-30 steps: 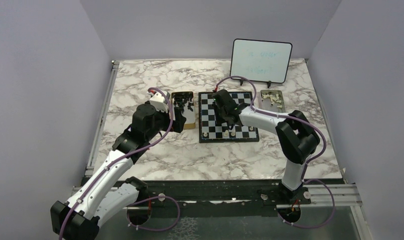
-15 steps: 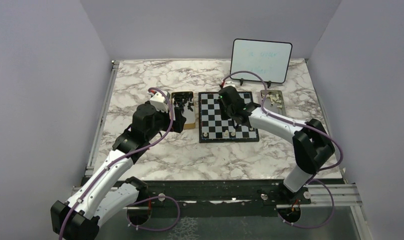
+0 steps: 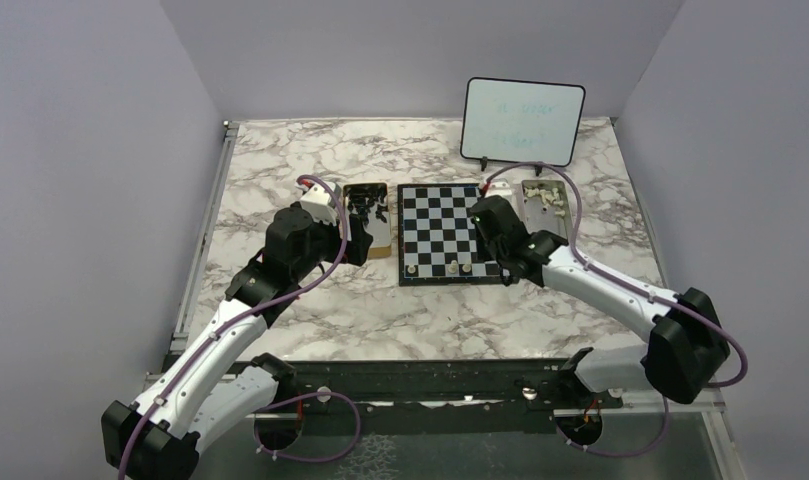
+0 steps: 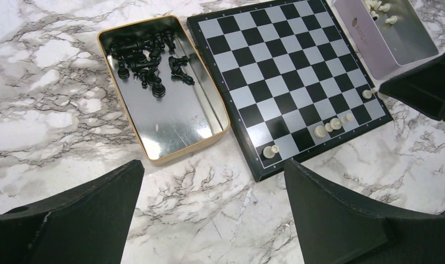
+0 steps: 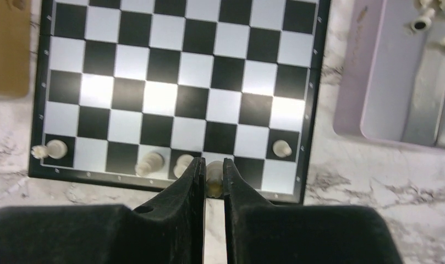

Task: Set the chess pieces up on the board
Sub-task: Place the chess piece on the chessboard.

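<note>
Grey-veined marble table (image 3: 310, 160) between plain lilac walls, the board (image 3: 435, 215) lying flat at its middle.
The right gripper (image 5: 213, 164) hangs over the board's near edge, jaws pinched on a cream piece (image 5: 213, 181) whose long axis runs along the fingers; which end leads I cannot tell. Three other cream pieces (image 5: 148, 163) stand on the board's near row, and a fourth on the second row at the right. The left gripper (image 4: 213, 165) hovers off the board's near-left corner, jaws wide apart, by the gold tin (image 4: 154, 155) of black pieces (image 4: 148, 55).
</note>
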Robot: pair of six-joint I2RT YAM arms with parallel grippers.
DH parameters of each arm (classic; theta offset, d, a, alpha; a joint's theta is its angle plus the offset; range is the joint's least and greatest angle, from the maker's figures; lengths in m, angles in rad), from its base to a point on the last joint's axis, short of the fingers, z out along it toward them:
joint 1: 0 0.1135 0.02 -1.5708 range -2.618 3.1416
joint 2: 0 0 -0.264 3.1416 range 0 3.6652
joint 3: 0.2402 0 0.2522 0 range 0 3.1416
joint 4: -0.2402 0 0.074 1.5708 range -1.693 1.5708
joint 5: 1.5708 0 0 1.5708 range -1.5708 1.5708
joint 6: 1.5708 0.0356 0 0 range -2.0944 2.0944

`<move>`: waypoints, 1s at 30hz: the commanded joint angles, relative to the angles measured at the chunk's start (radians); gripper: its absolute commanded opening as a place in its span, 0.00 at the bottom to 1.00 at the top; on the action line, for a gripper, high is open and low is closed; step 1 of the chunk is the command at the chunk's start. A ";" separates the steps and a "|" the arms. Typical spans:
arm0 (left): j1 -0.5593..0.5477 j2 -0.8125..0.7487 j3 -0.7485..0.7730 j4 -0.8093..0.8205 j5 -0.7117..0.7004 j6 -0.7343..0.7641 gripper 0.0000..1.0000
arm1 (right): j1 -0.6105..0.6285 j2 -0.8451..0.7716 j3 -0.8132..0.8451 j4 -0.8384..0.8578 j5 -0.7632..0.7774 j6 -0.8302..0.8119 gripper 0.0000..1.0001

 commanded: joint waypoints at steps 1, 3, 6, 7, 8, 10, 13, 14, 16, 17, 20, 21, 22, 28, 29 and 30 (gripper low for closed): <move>-0.003 -0.002 -0.005 0.009 -0.008 0.009 0.99 | 0.002 -0.099 -0.083 -0.078 0.092 0.058 0.13; -0.002 -0.001 -0.005 0.010 -0.008 0.008 0.99 | 0.002 -0.131 -0.127 -0.078 0.112 0.074 0.13; -0.002 0.000 -0.005 0.009 -0.008 0.009 0.99 | -0.001 -0.160 -0.173 -0.072 0.116 0.107 0.13; -0.002 0.001 -0.005 0.009 -0.008 0.009 0.99 | -0.004 -0.166 -0.188 -0.063 0.114 0.117 0.13; -0.003 0.000 -0.004 0.009 -0.008 0.009 0.99 | -0.006 -0.170 -0.202 -0.054 0.112 0.124 0.13; -0.003 0.001 -0.002 0.009 -0.008 0.008 0.99 | -0.010 -0.167 -0.225 -0.034 0.107 0.133 0.13; -0.003 0.001 -0.004 0.008 -0.008 0.009 0.99 | -0.021 -0.151 -0.248 -0.010 0.105 0.138 0.13; -0.003 0.001 -0.004 0.007 -0.008 0.009 0.99 | -0.026 -0.144 -0.255 -0.002 0.105 0.141 0.13; -0.002 -0.001 -0.005 0.007 -0.008 0.009 0.99 | -0.038 -0.134 -0.266 0.018 0.096 0.143 0.13; -0.002 0.000 -0.005 0.007 -0.008 0.009 0.99 | -0.043 -0.128 -0.267 0.027 0.090 0.144 0.13; -0.003 -0.001 -0.004 0.007 -0.008 0.008 0.99 | -0.053 -0.104 -0.263 0.035 0.082 0.147 0.13; -0.002 -0.001 -0.005 0.007 -0.007 0.008 0.99 | -0.054 -0.099 -0.262 0.036 0.083 0.147 0.13; -0.003 -0.002 -0.005 0.006 -0.008 0.008 0.99 | -0.058 -0.095 -0.263 0.040 0.084 0.147 0.13; -0.002 0.000 -0.005 0.006 -0.007 0.009 0.99 | -0.100 -0.087 -0.269 0.073 0.054 0.133 0.13; -0.003 0.000 -0.005 0.006 -0.007 0.009 0.99 | -0.107 -0.083 -0.268 0.075 0.045 0.132 0.13; -0.002 0.000 -0.005 0.006 -0.008 0.009 0.99 | -0.115 -0.080 -0.268 0.079 0.036 0.131 0.13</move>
